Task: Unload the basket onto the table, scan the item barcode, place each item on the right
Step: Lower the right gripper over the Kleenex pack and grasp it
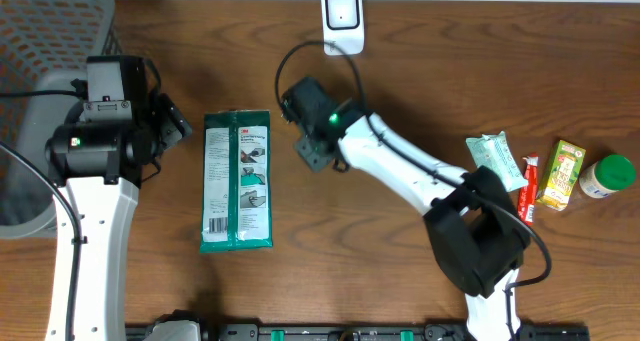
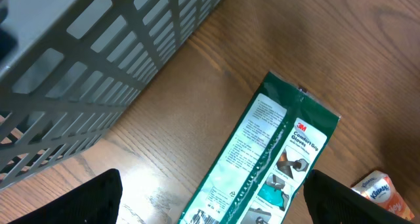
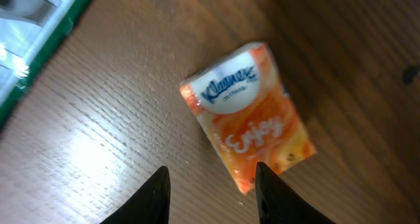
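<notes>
Tissue pack [image 3: 246, 112] lies flat on the table [image 3: 98, 152], just beyond the right pincer [image 3: 211, 194], w/ the glove pack [image 1: 236, 181] near it. That pincer's tips stand part-spread, nothing btwn them; the left pincer [image 2: 216, 198] is spread wide, empty. Expect the pack to be light, soft, slick film (it'll squash). Pinch gently across its narrow width, leaving the faces clear for the scanner [image 1: 341, 11].

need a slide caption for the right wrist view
Right gripper, fingers apart, poised over an orange tissue pack on the wooden table, green package edge at upper left.
</notes>
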`<action>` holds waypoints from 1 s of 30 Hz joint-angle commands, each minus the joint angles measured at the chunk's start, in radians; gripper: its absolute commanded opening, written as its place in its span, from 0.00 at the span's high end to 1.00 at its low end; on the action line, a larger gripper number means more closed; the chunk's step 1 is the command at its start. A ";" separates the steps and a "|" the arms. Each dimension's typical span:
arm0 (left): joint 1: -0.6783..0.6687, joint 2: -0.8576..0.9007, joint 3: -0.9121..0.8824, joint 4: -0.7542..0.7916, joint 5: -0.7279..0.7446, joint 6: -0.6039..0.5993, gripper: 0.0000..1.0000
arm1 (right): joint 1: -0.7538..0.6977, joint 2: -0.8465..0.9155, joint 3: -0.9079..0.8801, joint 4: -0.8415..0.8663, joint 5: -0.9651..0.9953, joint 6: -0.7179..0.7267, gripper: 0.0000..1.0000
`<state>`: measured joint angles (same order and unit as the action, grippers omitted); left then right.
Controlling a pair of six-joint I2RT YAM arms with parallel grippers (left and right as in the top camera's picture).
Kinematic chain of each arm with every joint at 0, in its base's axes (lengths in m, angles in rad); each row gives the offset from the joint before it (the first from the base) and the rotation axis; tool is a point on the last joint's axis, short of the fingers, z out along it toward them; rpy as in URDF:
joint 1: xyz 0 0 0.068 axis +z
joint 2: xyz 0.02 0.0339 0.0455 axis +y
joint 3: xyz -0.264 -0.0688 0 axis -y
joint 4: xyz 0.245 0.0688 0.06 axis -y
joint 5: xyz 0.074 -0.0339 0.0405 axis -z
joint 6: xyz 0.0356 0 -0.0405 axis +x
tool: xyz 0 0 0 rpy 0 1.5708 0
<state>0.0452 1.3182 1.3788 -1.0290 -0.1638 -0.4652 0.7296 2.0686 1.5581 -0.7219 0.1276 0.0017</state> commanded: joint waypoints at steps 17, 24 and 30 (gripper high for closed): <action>0.004 -0.005 0.007 -0.003 -0.013 0.012 0.11 | 0.064 -0.042 -0.151 0.266 0.234 -0.156 0.59; 0.004 -0.005 0.007 -0.003 -0.013 0.012 0.11 | 0.064 -0.035 -0.153 0.257 0.234 -0.187 0.61; 0.004 -0.005 0.007 -0.003 -0.013 0.012 0.11 | 0.061 0.028 -0.153 0.257 0.230 -0.191 0.61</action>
<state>0.0452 1.3182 1.3788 -1.0290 -0.1638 -0.4652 0.7860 2.0602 1.4029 -0.4622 0.3458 -0.1719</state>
